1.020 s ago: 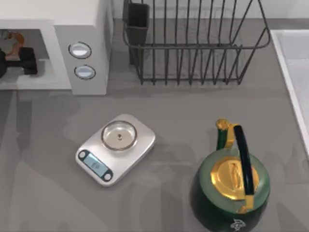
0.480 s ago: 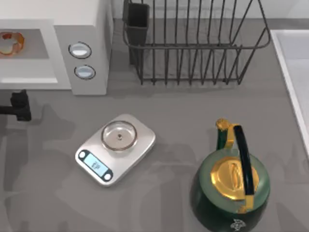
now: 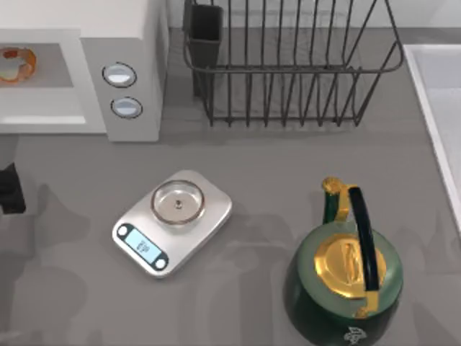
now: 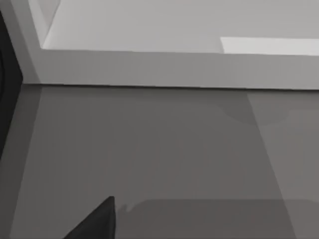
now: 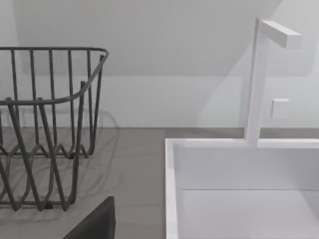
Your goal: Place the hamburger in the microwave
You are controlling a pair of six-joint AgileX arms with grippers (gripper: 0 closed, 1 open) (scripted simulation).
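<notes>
The left hand (image 3: pixel 9 189) sits at the top view's left edge, on the near side of the microwave (image 3: pixel 122 43) and clear of its opening; a dark fingertip corner (image 4: pixel 97 224) shows in the left wrist view over bare grey surface. It has hold of nothing, and I cannot tell how far its fingers are spread. The right hand's finger (image 5: pixel 94 221) hangs near the black wire rack (image 5: pixel 45 129) and the white sink (image 5: pixel 239 174), far from the microwave.

The hamburger (image 3: pixel 16 63) lies inside the microwave, on the light grey cavity floor toward its left part. By its look I judge it light, soft and easily squashed, with layers that could slide apart; a hold across its rounded sides, gentle and low, would suit it best. It rests flat and seems settled, so the task looks done.

The tabletop (image 3: pixel 274 166) is smooth, flat grey. In front of the microwave stands a silver kitchen scale (image 3: pixel 173 222); further from it, a green and gold kettle (image 3: pixel 346 277). The rack stands just beside the microwave's knob panel.
</notes>
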